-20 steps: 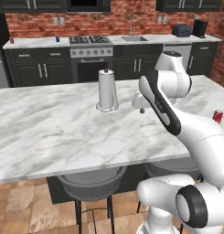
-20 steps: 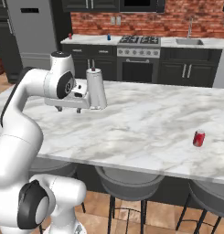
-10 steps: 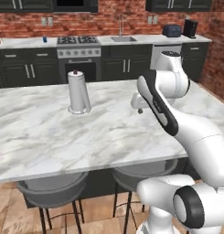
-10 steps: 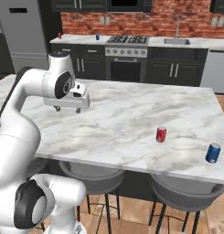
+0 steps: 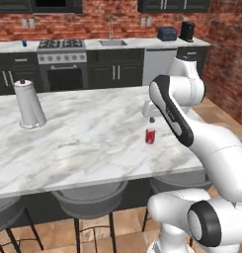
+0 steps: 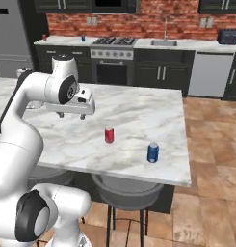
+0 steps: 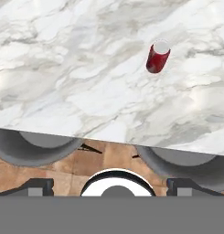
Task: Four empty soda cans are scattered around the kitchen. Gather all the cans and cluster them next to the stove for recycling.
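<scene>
A red soda can (image 5: 150,136) stands upright on the white marble island, just below and in front of my gripper (image 5: 151,118). From the other side, the red can (image 6: 109,135) is to the right of and lower than the gripper (image 6: 72,115), and a blue soda can (image 6: 152,152) stands near the island's front right corner. The hand view looks down on the red can (image 7: 157,56); the gripper (image 7: 113,186) is open with nothing between its fingers. On the back counter left of the stove (image 6: 110,52) stand another red can (image 6: 44,37) and another blue can (image 6: 83,37).
A tall white paper-towel roll (image 5: 28,105) stands on the island's left part. Grey bar stools (image 6: 129,192) sit tucked under the island's front edge (image 7: 109,135). A sink and a toaster (image 6: 229,36) are on the back counter. Open tiled floor lies right of the island.
The whole picture has shifted: the base has driven right along the island. The paper-towel roll now sits far left, and the red and blue cans are closer. The arm's pose looks unchanged.
</scene>
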